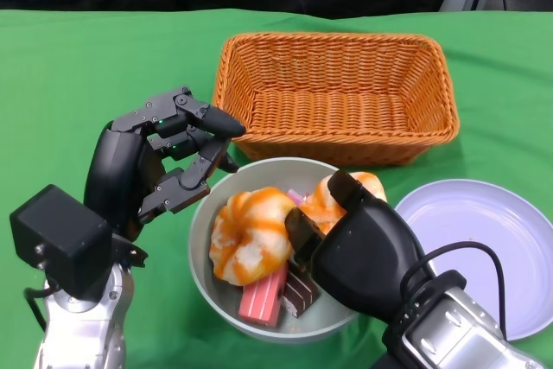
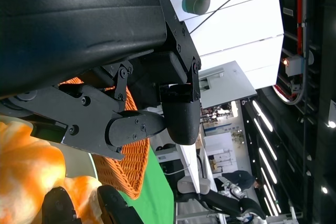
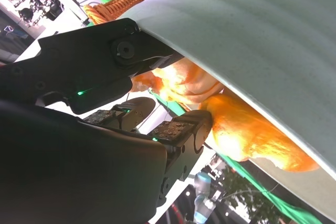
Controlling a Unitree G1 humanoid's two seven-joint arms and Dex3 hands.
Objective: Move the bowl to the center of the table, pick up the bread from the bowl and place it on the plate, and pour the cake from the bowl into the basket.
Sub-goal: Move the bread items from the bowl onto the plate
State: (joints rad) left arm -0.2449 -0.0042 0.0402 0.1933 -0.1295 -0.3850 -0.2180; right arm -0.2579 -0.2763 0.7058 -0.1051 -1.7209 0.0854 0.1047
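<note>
One wicker basket (image 1: pixel 337 97), one grey bowl (image 1: pixel 203 248), one pale plate (image 1: pixel 484 239); in the bowl two orange-glazed breads (image 1: pixel 251 235), two pink cake slices (image 1: pixel 262 297), one brown cake slice (image 1: pixel 301 293); two robot hands, left (image 1: pixel 164 157) and right (image 1: pixel 350 231)

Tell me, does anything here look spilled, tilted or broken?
Nothing stands out. The bowl sits upright with bread and cake inside it, the basket and plate lie flat, and nothing has spilled onto the table.

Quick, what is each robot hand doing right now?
Left robot hand: holds nothing, fingers closed beside the bowl.
Right robot hand: reaching into the bowl at the bread; grip cannot be told.
</note>
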